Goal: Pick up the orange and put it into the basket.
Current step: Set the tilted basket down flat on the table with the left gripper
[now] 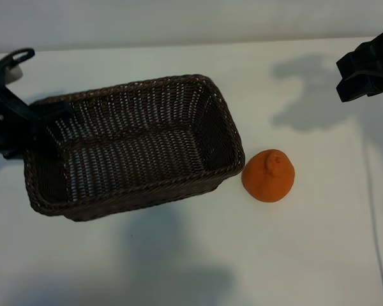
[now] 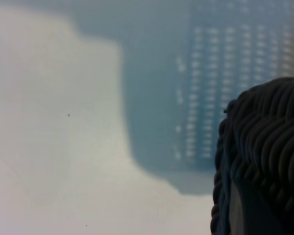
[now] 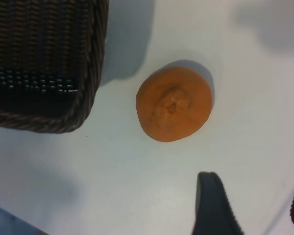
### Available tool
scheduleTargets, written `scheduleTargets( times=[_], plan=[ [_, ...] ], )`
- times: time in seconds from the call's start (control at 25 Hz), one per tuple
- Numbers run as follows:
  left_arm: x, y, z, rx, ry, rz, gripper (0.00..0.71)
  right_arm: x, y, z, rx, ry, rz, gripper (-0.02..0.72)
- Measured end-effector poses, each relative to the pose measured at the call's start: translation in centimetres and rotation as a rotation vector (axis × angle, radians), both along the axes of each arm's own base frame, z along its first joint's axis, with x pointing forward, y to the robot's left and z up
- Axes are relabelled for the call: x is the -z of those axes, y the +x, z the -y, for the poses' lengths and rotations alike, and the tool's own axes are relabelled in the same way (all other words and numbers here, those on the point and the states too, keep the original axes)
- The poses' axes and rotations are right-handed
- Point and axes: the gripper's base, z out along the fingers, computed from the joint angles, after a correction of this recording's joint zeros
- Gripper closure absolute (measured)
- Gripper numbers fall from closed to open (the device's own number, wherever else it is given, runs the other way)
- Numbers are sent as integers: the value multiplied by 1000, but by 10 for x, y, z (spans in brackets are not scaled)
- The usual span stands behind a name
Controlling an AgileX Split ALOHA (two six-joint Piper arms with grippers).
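Orange (image 1: pixel 269 176) sits on the table just beside the basket (image 1: pixel 131 145), knob up. Right gripper (image 3: pixel 250 205) hovers off to the right of the orange, jaws apart, empty: approach step; next, descend and straddle it. Left gripper (image 1: pixel 16 115) clamps the basket's far rim.

The orange (image 1: pixel 269 176) sits just beside the basket (image 1: pixel 131 191) wall, near one corner, so that side is cramped. Bare worktop (image 1: pixel 293 255) lies open around its other sides and above. The left gripper (image 1: pixel 16 124) crowds the basket's far end, apparently at the rim.
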Motion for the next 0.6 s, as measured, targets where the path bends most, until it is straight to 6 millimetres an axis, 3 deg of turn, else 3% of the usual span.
scheduleTargets(
  times=[0.6],
  plan=[
    [-55,22,6,204,-29,131,558,0,0,0,0,0,0,307]
  ],
)
